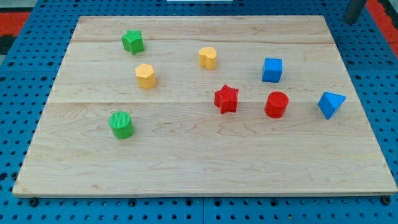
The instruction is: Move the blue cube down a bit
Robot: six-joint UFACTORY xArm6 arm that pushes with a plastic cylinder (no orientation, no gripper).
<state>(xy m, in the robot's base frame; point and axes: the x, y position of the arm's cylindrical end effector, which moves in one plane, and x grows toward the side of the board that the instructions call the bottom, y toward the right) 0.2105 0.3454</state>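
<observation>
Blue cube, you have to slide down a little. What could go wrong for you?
The red cylinder sits just below the blue cube, so a push too long could knock the two together. The red star and the blue triangular block flank that path, so a skewed push might nudge one. My tip is visible: it is the lower end of the dark rod at the view's top right.

The scene is covered by a single view, taken from above and in front of the desk (pixel 205 168) and tilted down onto it. Nearly the whole wooden board is framed at moderate range, its far edge narrowed by perspective. A blue pegboard surface (pixel 18 81) is seen around it. No second view is provided.
</observation>
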